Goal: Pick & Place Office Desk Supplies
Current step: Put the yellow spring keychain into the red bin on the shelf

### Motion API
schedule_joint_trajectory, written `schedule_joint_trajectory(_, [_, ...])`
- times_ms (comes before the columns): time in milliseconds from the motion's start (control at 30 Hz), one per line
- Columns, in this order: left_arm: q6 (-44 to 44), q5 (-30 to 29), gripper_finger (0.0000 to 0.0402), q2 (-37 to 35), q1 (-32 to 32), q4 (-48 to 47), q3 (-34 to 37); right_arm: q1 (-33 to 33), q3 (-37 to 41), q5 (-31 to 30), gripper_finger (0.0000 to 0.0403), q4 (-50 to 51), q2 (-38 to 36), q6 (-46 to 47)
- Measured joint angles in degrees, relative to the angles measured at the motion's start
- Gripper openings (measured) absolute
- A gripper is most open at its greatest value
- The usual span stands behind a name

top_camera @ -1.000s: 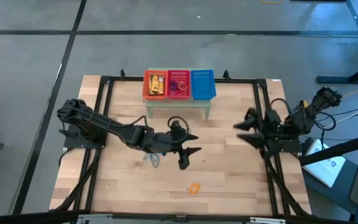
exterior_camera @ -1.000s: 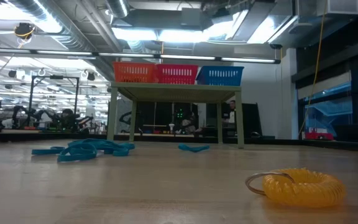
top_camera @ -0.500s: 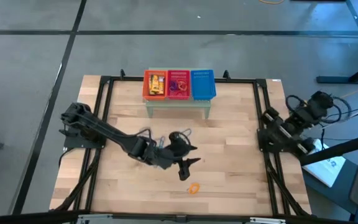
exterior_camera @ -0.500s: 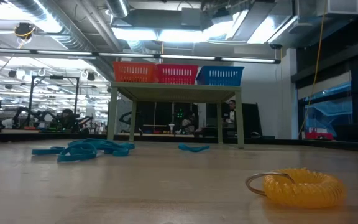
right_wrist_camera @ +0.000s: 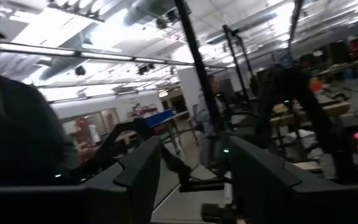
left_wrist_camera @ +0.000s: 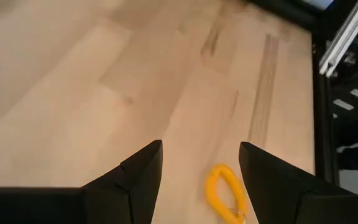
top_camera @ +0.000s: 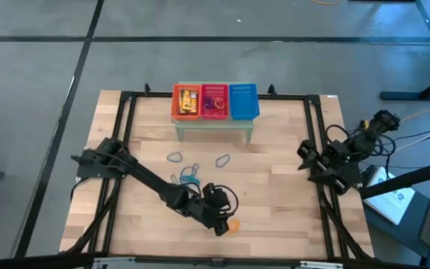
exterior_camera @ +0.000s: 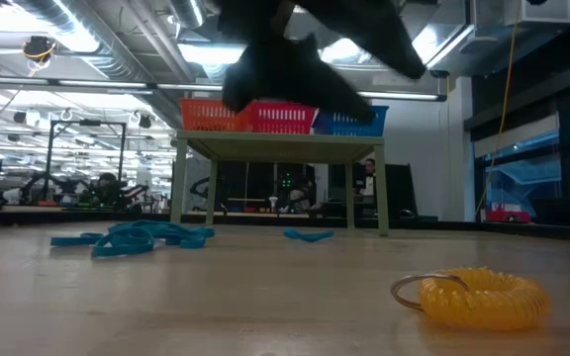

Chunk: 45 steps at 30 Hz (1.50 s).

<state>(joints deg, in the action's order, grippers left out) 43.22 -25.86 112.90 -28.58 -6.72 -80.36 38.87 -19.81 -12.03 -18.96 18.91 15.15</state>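
Observation:
A yellow-orange coil (left_wrist_camera: 224, 194) with a metal ring (exterior_camera: 411, 289) lies on the wooden table near its near edge. My left gripper (left_wrist_camera: 201, 149) hangs open just above and short of it, slanting down, and touches nothing. In the high view this gripper (top_camera: 220, 223) is right beside the coil (top_camera: 234, 225). Blue loops (top_camera: 189, 176) lie flat mid-table, one (top_camera: 222, 159) farther right. My right gripper (right_wrist_camera: 194, 146) is open and holds nothing; it waits at the table's right edge (top_camera: 304, 154).
Orange (top_camera: 187, 101), red (top_camera: 214, 101) and blue (top_camera: 243, 101) mesh baskets stand in a row on a small green stand (top_camera: 213, 128) at the far edge. A black frame (top_camera: 316, 172) rims the table. A person (right_wrist_camera: 11, 124) stands in the room beyond.
My left gripper has come down and gone toward the table's near edge, from above the blue loops to the yellow-orange coil, staying open. The blue loops it covered now show. My right arm has shifted about at the right edge.

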Motion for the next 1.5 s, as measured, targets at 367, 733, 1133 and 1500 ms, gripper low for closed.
schedule_joint_trajectory(367, [2.25,2.69,0.0235,0.94,-0.24,-0.01,-0.07,0.0,0.02,0.91,0.0192,-1.38,0.86,0.93])
schedule_joint_trajectory(733, [1.21,7.53,0.0237,11.92,0.28,-10.63,-14.36,-0.04,0.04,0.91,0.0192,-2.08,0.9,0.97])
schedule_joint_trajectory(1133, [-4.95,10.45,0.0237,27.64,1.38,-40.77,-41.77,-0.04,0.04,3.53,0.0192,-1.6,0.9,4.19])
schedule_joint_trajectory(1500, [-6.04,15.18,0.0237,27.0,1.36,-43.97,-40.15,-0.03,0.04,3.93,0.0192,-1.53,0.9,2.14])
